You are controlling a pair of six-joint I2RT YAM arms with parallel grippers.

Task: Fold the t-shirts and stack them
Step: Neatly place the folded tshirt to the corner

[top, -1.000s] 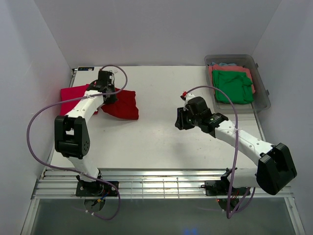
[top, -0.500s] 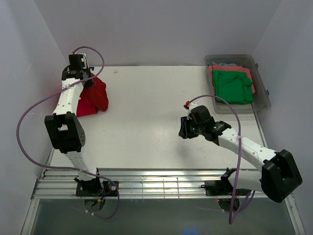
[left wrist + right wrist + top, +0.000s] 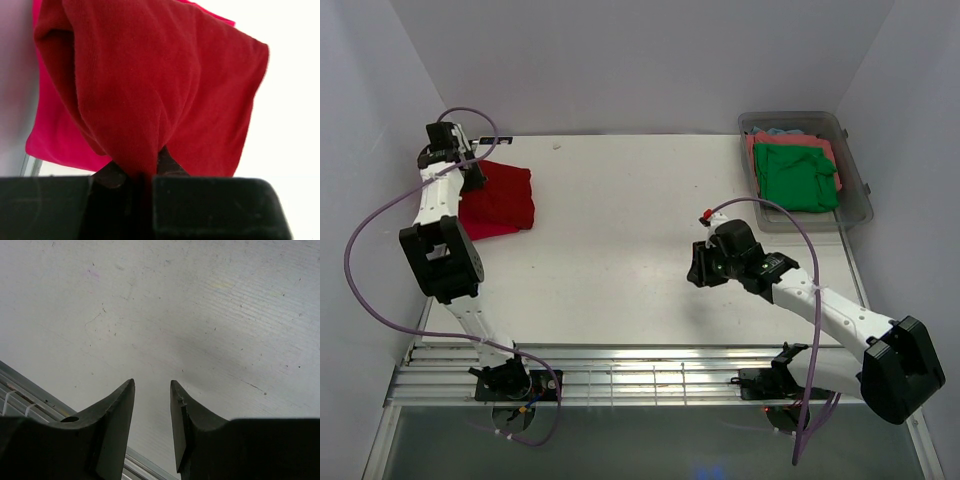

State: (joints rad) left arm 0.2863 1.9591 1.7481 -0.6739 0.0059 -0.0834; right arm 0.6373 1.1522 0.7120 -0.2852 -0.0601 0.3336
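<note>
The left gripper (image 3: 145, 172) pinches a fold of the dark red shirt (image 3: 160, 85). Only the wrist view shows this grip, with the fingertips buried in soft knit. The shirt drapes over the pink shirt (image 3: 50, 135) at the table's (image 3: 620, 220) far-left corner. The right gripper (image 3: 152, 390) hangs parted and empty over scuffed tabletop.

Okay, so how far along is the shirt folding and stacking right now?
Done: the pinkish-red shirt lies flat at the far left of the table, apparently folded. In hand: the left gripper is pinched on the dark red shirt, draped over the pinkish one, so a stack has begun. Left: the green shirt and the coral shirt beneath it sit in the tub; the right gripper hangs open, empty.
</note>
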